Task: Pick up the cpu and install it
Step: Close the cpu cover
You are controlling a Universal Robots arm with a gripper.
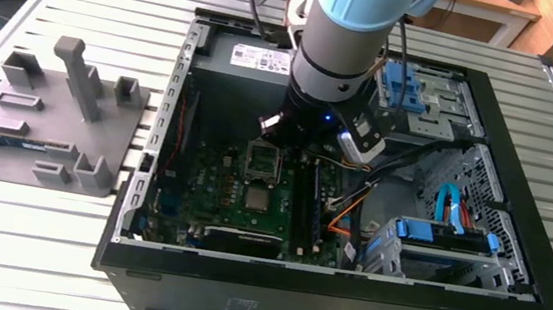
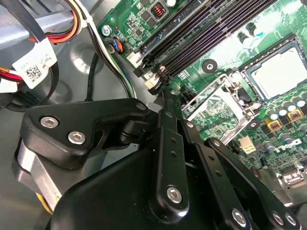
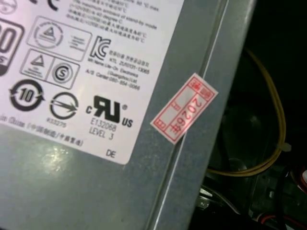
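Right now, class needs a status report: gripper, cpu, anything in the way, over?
Gripper low over the motherboard, beside the socket. Cpu flat in its socket, the metal frame open. Nothing lying on it.

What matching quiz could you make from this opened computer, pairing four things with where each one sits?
1 cpu
2 labelled metal box
3 grey rack
4 gripper

A on the table, outside the case
B in the socket on the green board
C inside the case, at its far end in the exterior view
D poised above the board

Pairs: 1-B, 2-C, 3-A, 4-D
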